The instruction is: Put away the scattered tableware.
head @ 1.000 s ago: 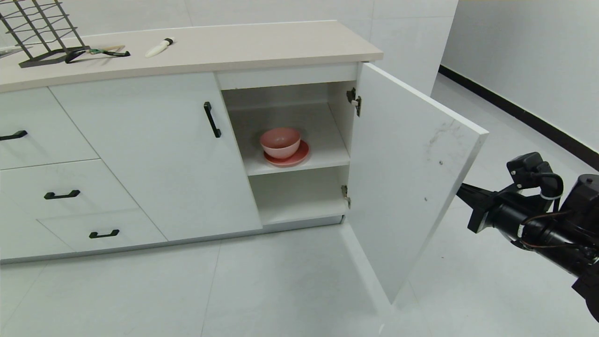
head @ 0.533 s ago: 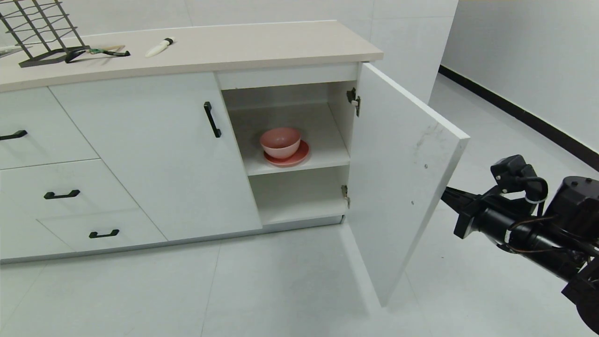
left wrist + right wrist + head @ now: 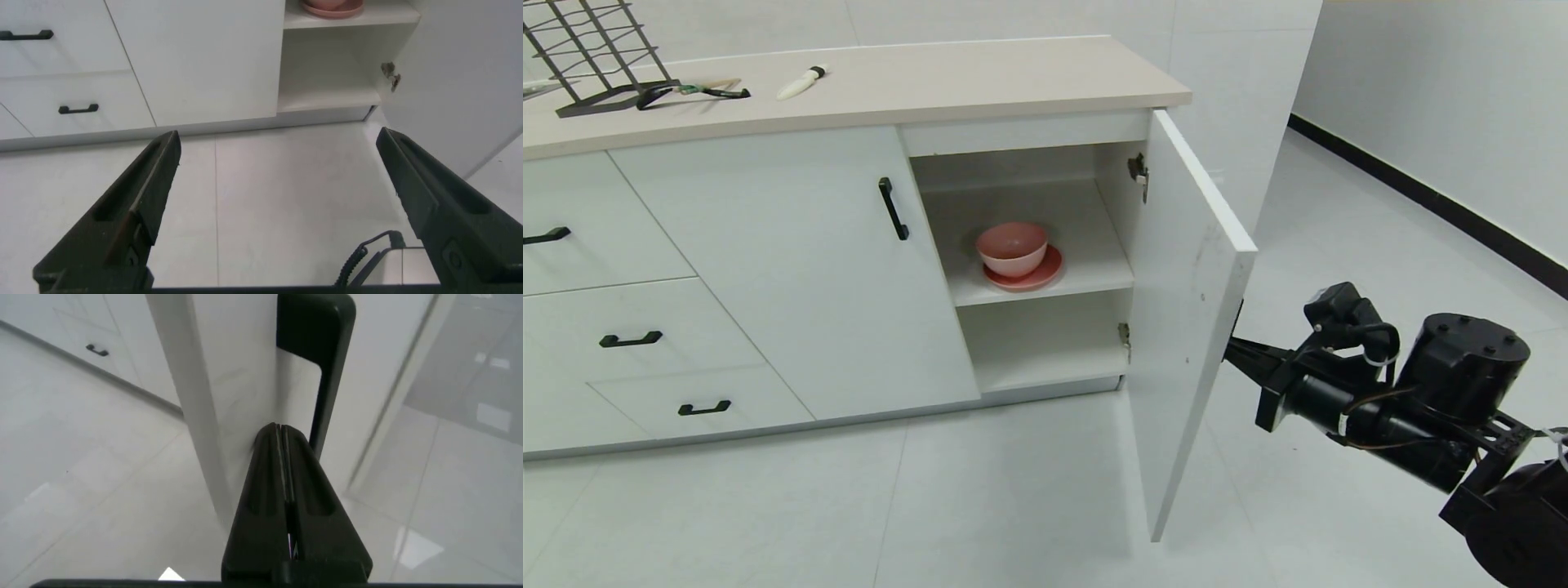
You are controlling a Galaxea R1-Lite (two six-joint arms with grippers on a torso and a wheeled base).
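Observation:
A pink bowl (image 3: 1012, 247) sits on a pink plate (image 3: 1027, 278) on the upper shelf of the open cabinet. The white cabinet door (image 3: 1184, 310) stands about half open. My right gripper (image 3: 1232, 347) is shut, its tips pressed against the door's outer face. In the right wrist view the closed right gripper (image 3: 280, 434) touches the door (image 3: 204, 416) just beside its black handle (image 3: 315, 343), with nothing held. My left gripper (image 3: 278, 139) hangs open above the floor in front of the cabinet, and the pink plate (image 3: 331, 8) lies beyond it.
On the counter (image 3: 980, 77) at the far left stand a black wire rack (image 3: 588, 49), a dark-handled utensil (image 3: 698, 90) and a white-handled tool (image 3: 800, 82). A closed door (image 3: 784, 269) and drawers (image 3: 629, 339) lie to the left. Bare tiled floor (image 3: 931, 506) spreads in front.
The cabinet door has swung toward shut, from wide open to roughly half open. My right arm has moved left, staying against the door's outer face.

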